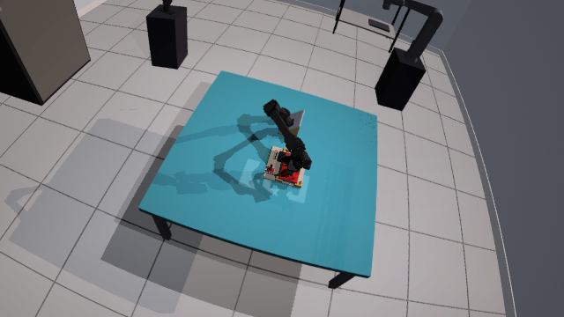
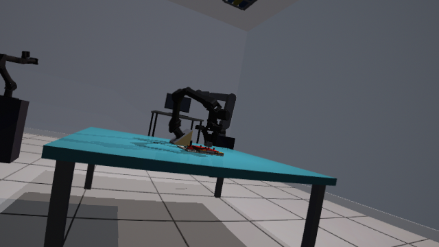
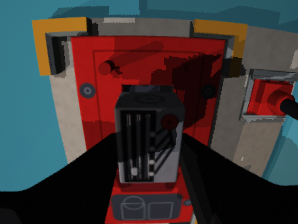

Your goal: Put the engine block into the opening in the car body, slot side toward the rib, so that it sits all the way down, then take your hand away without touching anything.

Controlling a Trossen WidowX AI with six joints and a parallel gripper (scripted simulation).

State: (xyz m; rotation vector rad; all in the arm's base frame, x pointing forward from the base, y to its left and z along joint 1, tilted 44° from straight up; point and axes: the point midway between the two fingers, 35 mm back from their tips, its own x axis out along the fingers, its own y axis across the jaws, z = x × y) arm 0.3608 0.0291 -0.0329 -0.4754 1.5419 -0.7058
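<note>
Fingers clamped on engine block (image 3: 148,137), above red car body (image 3: 100,76) on bench (image 1: 247,220). Risk: tilted or misaligned descent, jamming short of seated.

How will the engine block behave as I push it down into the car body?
The engine block looks like a rigid box, so it probably won't flex. The tool grips its flat sides, so slipping seems unlikely. It stands tall over the red car body, so it might tilt and jam if misaligned.
</note>
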